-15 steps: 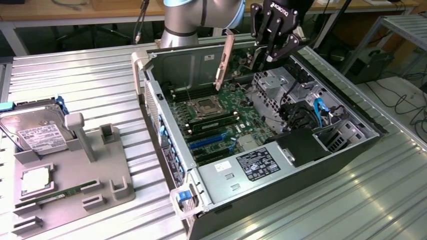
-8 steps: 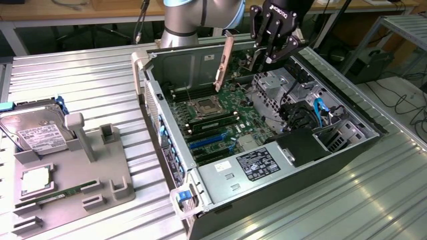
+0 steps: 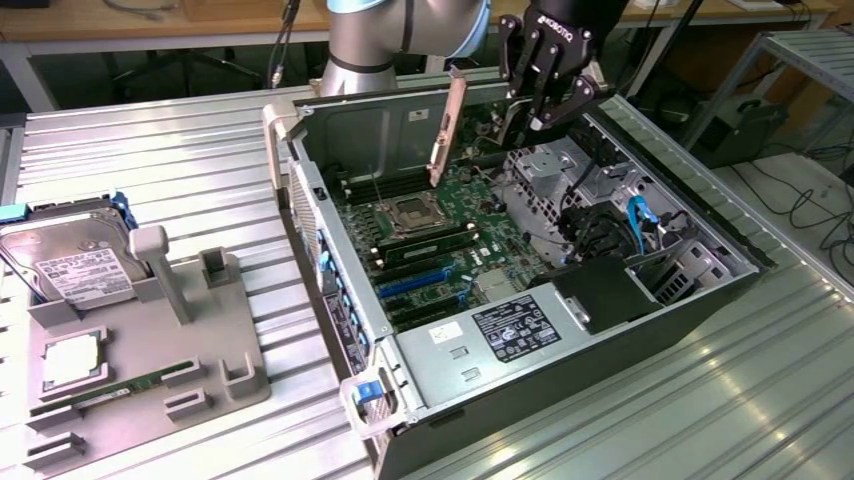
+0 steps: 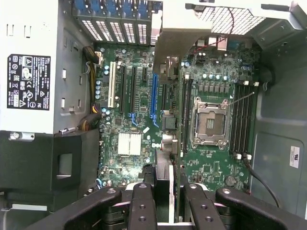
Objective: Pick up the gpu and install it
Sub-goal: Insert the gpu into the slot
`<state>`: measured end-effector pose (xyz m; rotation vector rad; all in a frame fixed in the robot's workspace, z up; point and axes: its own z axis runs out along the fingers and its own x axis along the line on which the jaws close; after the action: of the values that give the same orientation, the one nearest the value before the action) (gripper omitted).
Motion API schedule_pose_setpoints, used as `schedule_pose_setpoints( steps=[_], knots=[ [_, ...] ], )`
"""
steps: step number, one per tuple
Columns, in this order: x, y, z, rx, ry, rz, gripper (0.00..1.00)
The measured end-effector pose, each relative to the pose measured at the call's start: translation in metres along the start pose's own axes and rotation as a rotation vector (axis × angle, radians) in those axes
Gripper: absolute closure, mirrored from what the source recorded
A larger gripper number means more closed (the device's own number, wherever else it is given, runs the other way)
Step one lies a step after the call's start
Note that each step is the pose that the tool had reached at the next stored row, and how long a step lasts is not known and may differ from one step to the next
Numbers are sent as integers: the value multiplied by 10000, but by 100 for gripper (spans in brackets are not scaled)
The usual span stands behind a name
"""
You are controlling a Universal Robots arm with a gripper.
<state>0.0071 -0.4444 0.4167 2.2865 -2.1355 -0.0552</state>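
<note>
The gpu hangs on edge above the open computer case, its long silver end bracket pointing down toward the motherboard. My gripper is shut on the card's far end, over the back of the case. In the wrist view the gpu runs edge-on from between the black fingers out to its silver bracket. It hovers over the board between the blue slot and the empty processor socket. My gripper clamps it from both sides.
A grey parts fixture lies at the exterior view's left, with a silver hard drive, a processor and a green memory stick. Inside the case are the power supply and blue cables.
</note>
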Motion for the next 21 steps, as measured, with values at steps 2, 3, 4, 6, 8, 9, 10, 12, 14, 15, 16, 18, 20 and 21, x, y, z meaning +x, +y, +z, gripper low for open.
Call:
schedule_pose_setpoints(
  steps=[2,3,4,6,8,9,10,12,14,15,16,18,20,21],
  knots=[
    [0,0,9,0,-1,0,72],
    [1,0,13,1,-6,0,72],
    [1,0,18,1,-14,0,72],
    [1,-1,29,2,-30,-1,72],
    [1,-1,47,3,-50,-2,72],
    [2,-2,55,4,-66,-2,72],
    [2,-2,63,5,-78,-2,72],
    [2,-3,96,3,-86,-3,72],
    [3,-5,129,-19,-88,-6,72],
    [3,-5,141,-26,-90,-6,72],
    [4,-5,159,-26,-93,-6,72],
    [3,-11,194,-36,-59,-8,72],
    [3,-14,223,-93,-51,-6,72],
    [4,-10,240,-94,-49,-3,72]
  ],
)
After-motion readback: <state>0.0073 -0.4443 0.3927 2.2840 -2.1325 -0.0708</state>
